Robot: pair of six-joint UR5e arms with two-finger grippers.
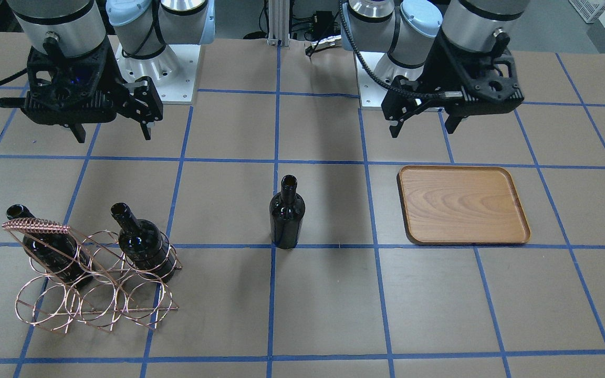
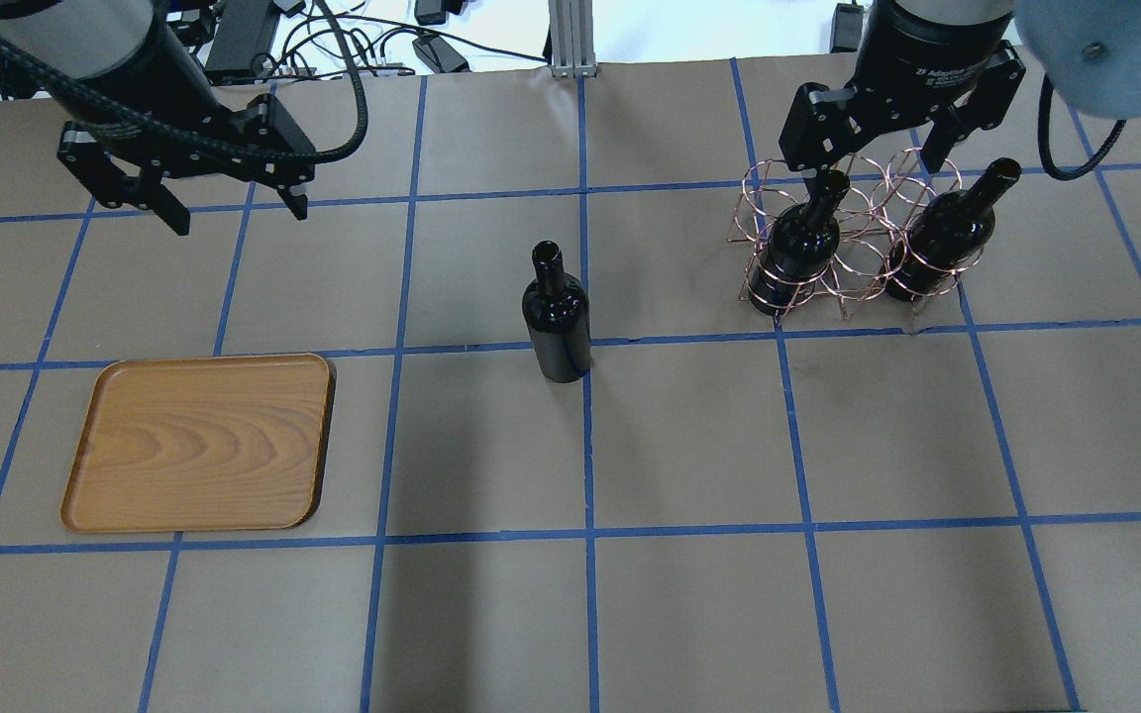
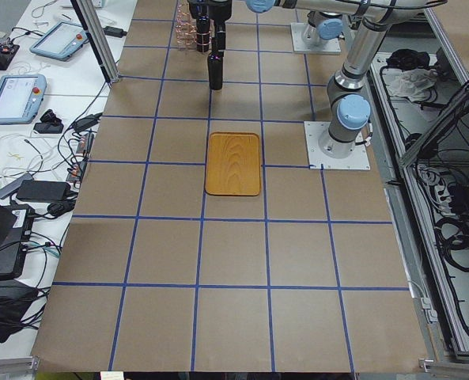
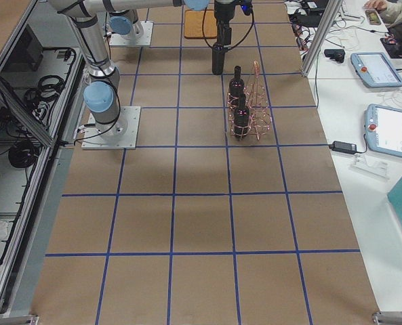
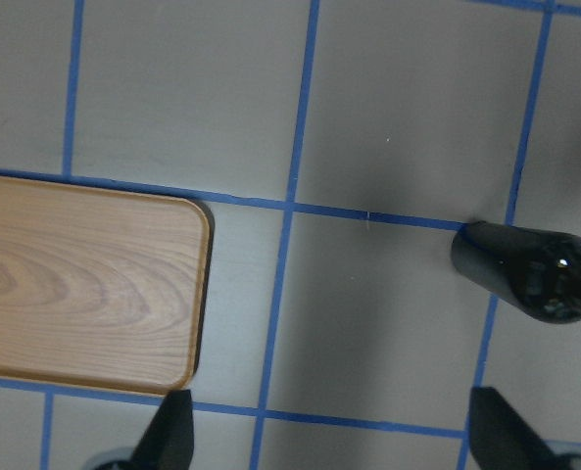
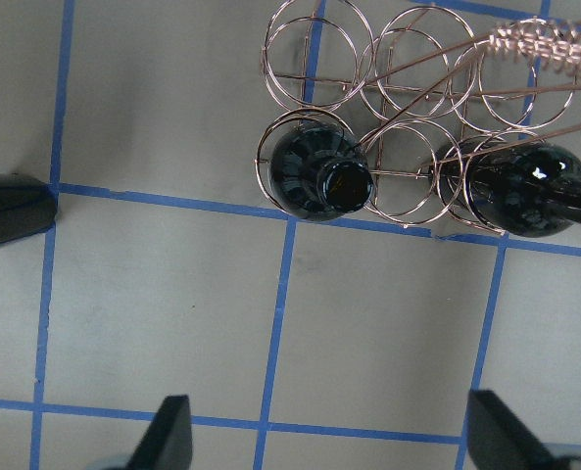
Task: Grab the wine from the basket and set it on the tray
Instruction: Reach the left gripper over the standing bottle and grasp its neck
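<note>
Noted one wine (image 1: 287, 215) out of the basket (image 1: 37, 227), standing alone on the surface (image 1: 329, 315) about midway between basket and tray (image 1: 462, 205), touching neither. Recorded long axis as vertical: base down, open neck pointing straight up. Counted two more bottles (image 2: 798, 248) seated in basket rings, necks up. Found tray bare.

Found left hand (image 2: 239, 213) spread, holding nothing, hovering above the surface between the tray and the standing wine. Found right hand (image 2: 873, 163) likewise spread and unladen, hanging over the basket.

Placed the wine to the left hand's right, on the side away from the tray; confirmed in the left wrist view, at the right edge beyond the right fingertip. Could not call either hand clearly nearer; judged left better placed, being on the tray side. Judged coming move as a sideways shift plus descent, then a side-on pinch across body or neck. Flagged tipping risk: tall, narrow, glossy.
</note>
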